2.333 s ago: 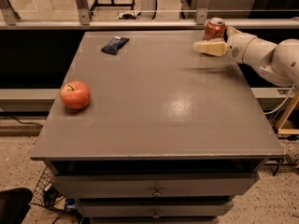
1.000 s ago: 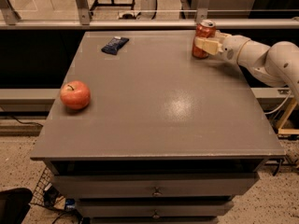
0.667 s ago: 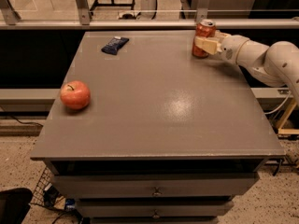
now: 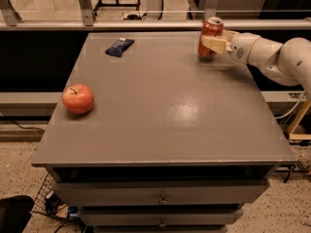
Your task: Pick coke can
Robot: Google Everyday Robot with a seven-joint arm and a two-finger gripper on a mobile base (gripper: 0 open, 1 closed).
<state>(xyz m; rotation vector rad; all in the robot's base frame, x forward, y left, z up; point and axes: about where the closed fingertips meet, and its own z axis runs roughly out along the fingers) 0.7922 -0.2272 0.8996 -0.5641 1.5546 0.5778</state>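
The coke can (image 4: 212,32), red with a silver top, stands upright at the far right of the grey table (image 4: 160,106). My gripper (image 4: 215,43) comes in from the right on the white arm (image 4: 272,55) and is shut on the can. One cream finger (image 4: 214,43) lies across the can's front. The can's base is at or just above the tabletop; I cannot tell which.
A red-orange apple (image 4: 77,98) sits near the table's left edge. A flat dark blue snack packet (image 4: 119,46) lies at the far left. A metal rail (image 4: 146,24) runs behind the table. Drawers (image 4: 160,195) are below the front edge.
The gripper closed around the can and shifted it a little to the left. Since then the can has risen slightly. The apple and the packet have not moved.
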